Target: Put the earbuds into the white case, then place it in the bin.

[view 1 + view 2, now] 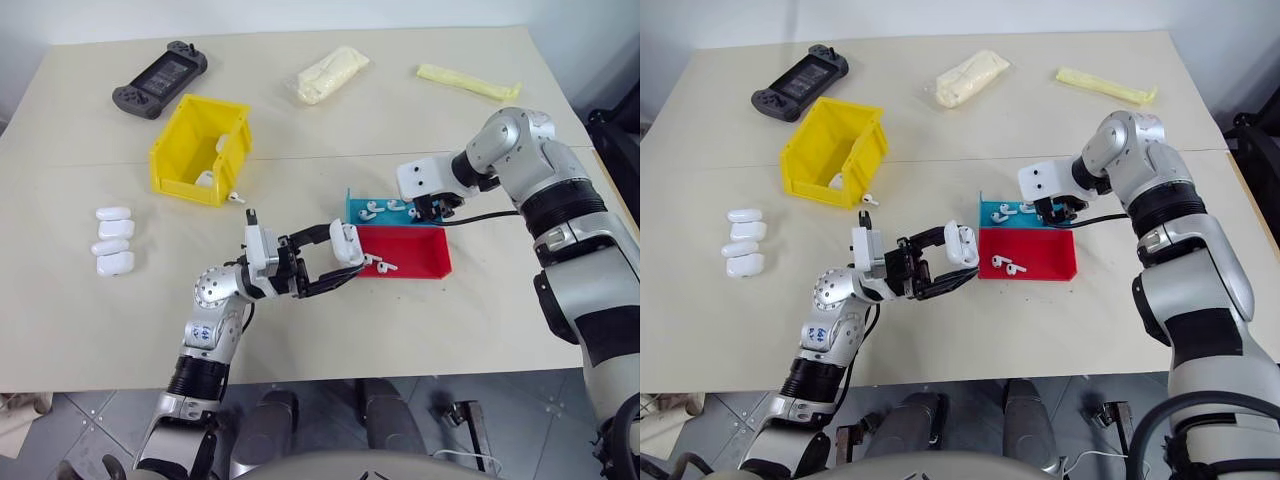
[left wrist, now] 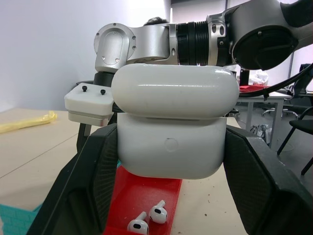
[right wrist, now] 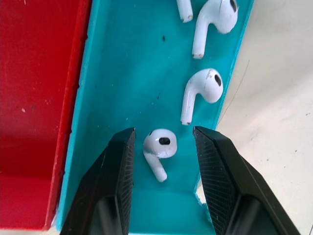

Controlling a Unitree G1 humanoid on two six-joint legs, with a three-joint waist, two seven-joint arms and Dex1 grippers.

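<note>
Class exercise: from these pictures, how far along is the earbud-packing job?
Done: some cases already lie in the yellow bin. In hand: the left gripper holds a white case with its lid up; the right gripper straddles an earbud in the teal tray, not yet gripped. Left: loading earbuds, closing, binning.

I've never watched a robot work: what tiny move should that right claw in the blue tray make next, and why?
Probably close. The right gripper has one earbud between its open fingers in the blue tray, not pinched yet, while the left gripper holds the case ready.
</note>
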